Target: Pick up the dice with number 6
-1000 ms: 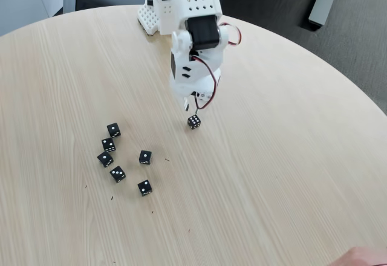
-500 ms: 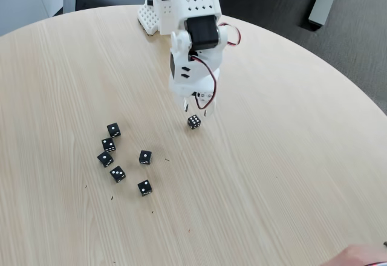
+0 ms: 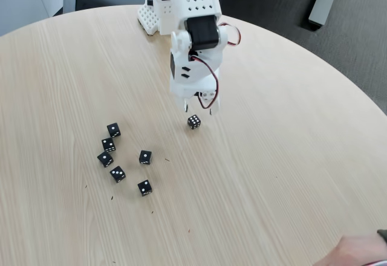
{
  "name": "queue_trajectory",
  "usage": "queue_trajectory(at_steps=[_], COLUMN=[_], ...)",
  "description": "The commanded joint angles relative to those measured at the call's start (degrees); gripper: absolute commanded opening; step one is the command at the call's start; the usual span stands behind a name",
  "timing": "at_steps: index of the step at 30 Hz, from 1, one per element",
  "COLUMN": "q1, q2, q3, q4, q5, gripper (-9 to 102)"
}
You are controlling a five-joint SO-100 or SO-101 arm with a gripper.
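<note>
The dice with number 6 (image 3: 194, 121) is a tiny black cube with crowded white pips, lying alone on the wooden table near the middle of the fixed view. My white gripper (image 3: 199, 109) hangs just above and behind it, pointing down. Its two fingertips are spread apart to either side of the die, so it is open with nothing held. One fingertip (image 3: 185, 106) is on the left and the other is on the right.
Several black dice with few pips lie in a loose cluster at the left, such as one (image 3: 113, 130) and another (image 3: 144, 187). The round table (image 3: 284, 157) ends at the right. A person's hand (image 3: 357, 255) shows at the bottom right corner.
The gripper's right finger has swung outward, widening the opening above the die. The hand at the bottom right has shifted slightly. The dice have not moved.
</note>
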Motion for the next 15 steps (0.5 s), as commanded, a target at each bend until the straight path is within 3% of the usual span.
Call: queue_trajectory(at_steps=[1,6,15], q1=[0.44,3.34,5.98], q2=[0.26,0.26,0.26], q3=[-2.11,-2.11,-2.11], q4=[-0.62,-0.62,-0.53], q5=[-0.79,4.04,3.25], gripper=[22,21,22])
